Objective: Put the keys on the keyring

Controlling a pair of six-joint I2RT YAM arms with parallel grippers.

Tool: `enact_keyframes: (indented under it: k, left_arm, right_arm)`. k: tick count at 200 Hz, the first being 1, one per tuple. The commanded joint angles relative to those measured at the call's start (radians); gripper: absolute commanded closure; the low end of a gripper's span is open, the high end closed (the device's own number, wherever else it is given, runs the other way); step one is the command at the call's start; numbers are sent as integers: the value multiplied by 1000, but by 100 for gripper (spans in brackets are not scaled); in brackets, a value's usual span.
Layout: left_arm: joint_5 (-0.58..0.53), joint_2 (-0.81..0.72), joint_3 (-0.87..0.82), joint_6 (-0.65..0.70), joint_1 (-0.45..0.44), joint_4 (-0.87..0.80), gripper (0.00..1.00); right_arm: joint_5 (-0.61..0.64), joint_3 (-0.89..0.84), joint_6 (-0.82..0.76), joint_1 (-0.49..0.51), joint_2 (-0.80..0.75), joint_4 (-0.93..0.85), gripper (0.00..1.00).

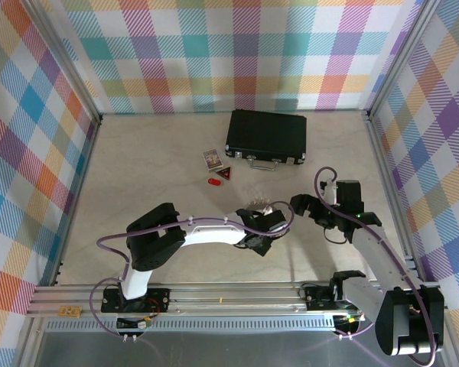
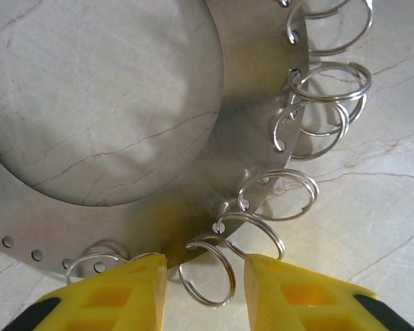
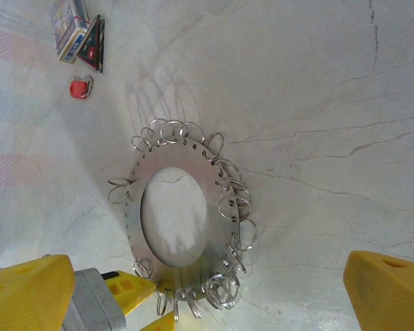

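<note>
The keyring (image 3: 132,207) is a flat grey metal ring lying on the table, its rim hung with several small split rings; it also shows in the top view (image 1: 258,203). My left gripper (image 2: 205,286) sits at the keyring's near edge (image 2: 248,138), open, with one small split ring (image 2: 207,272) loose between its yellow fingers (image 2: 131,293). My right gripper (image 3: 207,276) hovers to the right of the keyring, open wide and holding nothing. A tiny red-headed key (image 3: 79,88) lies apart on the table (image 1: 213,182), beyond the keyring.
A black case (image 1: 266,138) stands at the back of the table. A small printed card (image 1: 211,158) and a dark red triangular tag (image 1: 226,176) lie next to the key. Checked walls enclose the table on three sides.
</note>
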Motion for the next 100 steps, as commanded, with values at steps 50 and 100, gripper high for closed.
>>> enact_keyframes:
  k: [50, 100]
  left_arm:
    - [-37, -22, 11, -1, -11, -49, 84]
    - [-43, -46, 2, -6, -11, -55, 93]
  right_arm:
    - [-2, -9, -5, -8, -17, 0, 0]
    - [-6, -6, -6, -8, -19, 2, 0]
